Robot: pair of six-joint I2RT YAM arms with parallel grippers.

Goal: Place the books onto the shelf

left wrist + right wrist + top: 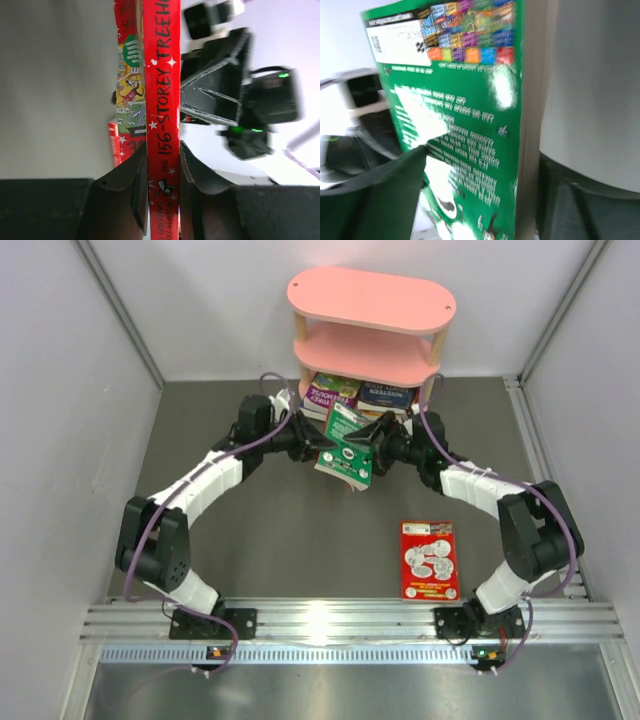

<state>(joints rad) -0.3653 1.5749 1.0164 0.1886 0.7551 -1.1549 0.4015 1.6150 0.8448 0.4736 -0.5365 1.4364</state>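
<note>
L gripper [163, 150] clamped on red spine of green book [347, 445], mid-air just before shelf [370, 300], w/ R gripper [487, 155] jaws either side, grip unclear; red book [429, 560] flat on table [250, 540] far R.

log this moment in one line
left tool shut on green book | right tool around green book, grip unclear | red book on table | shelved books on shelf bottom tier
</note>
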